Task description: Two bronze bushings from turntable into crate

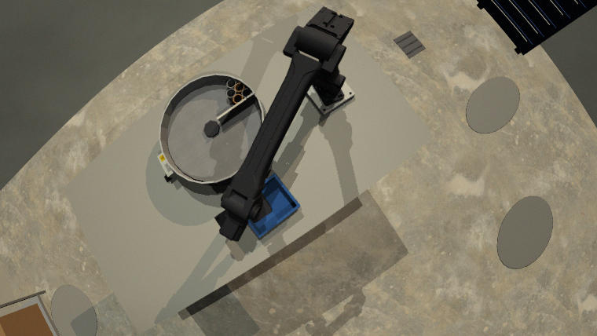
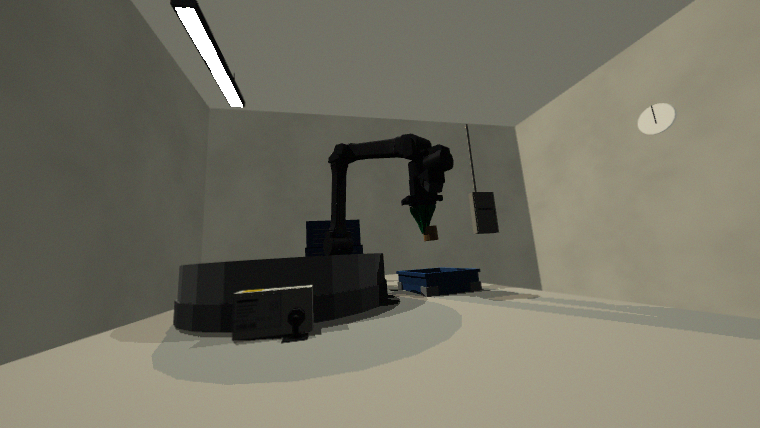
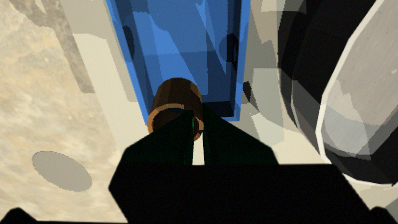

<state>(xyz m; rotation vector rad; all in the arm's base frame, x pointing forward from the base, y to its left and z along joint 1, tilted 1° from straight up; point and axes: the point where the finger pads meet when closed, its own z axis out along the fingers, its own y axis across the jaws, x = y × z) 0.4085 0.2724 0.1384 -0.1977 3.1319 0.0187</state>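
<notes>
Bronze bushing (image 2: 431,233) (image 3: 176,95): clamped by its wall in my gripper's (image 2: 423,232) (image 3: 198,120) nearly closed fingers
Arm (image 1: 276,121) (image 2: 377,148): outstretched, wrist bent, gripper pointing down
Blue crate (image 1: 280,202) (image 2: 441,280) (image 3: 175,30): below the bushing
Turntable (image 1: 188,137) (image 2: 276,276) (image 3: 350,100): beside the crate

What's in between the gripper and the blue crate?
A bronze bushing, its wall pinched in the gripper. Below it is just air down to the blue crate, as the exterior view shows.
</notes>
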